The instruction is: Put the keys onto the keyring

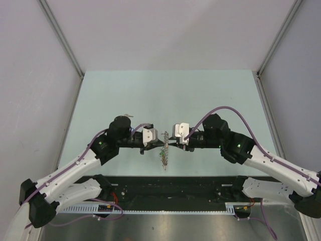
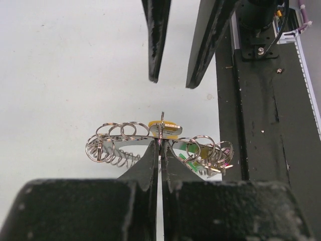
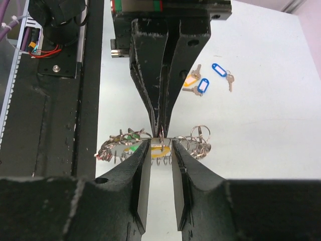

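Note:
The keyring (image 1: 163,154) is a metal ring hung with small rings and yellow and green tags. It hangs above the table between both grippers. My left gripper (image 1: 158,145) is shut on its rim, as the left wrist view (image 2: 160,146) shows, with the ring (image 2: 120,131) spread to both sides. My right gripper (image 1: 171,144) is open, its jaws standing either side of the ring (image 3: 198,140) in the right wrist view (image 3: 160,148) without pinching it. Loose keys lie on the table: two with blue tags (image 3: 202,85) (image 3: 219,69) and one with a yellow tag (image 3: 189,81).
A black base plate (image 1: 165,186) runs along the near table edge, with cables and the arm bases on it. Grey walls close in the pale green table (image 1: 165,95) on the left, right and back. The loose keys lie beyond the left arm.

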### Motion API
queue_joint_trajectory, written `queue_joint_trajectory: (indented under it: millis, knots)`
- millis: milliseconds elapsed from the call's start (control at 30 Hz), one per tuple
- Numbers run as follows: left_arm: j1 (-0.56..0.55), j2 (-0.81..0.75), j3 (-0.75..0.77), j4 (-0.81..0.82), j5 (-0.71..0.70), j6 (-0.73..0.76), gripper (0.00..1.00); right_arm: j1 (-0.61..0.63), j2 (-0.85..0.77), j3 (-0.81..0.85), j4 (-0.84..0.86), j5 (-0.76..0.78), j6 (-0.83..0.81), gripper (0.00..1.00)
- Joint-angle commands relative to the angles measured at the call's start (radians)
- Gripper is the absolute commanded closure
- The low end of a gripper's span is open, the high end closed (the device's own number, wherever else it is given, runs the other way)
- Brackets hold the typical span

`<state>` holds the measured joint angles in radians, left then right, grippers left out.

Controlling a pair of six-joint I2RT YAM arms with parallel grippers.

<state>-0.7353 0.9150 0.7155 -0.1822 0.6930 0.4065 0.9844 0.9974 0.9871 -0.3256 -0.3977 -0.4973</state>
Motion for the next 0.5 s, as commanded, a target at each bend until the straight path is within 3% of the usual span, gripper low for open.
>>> queue_joint_trajectory:
  millis: [0, 467]
  knots:
    - [0.007, -0.024, 0.004, 0.081, 0.045, -0.024, 1.0, -0.029, -0.017, -0.036, 0.036, -0.022, 0.02, 0.72]
    - [0.007, -0.038, -0.008, 0.116, 0.04, -0.043, 1.0, -0.108, 0.007, -0.084, 0.109, -0.156, 0.042, 0.76]
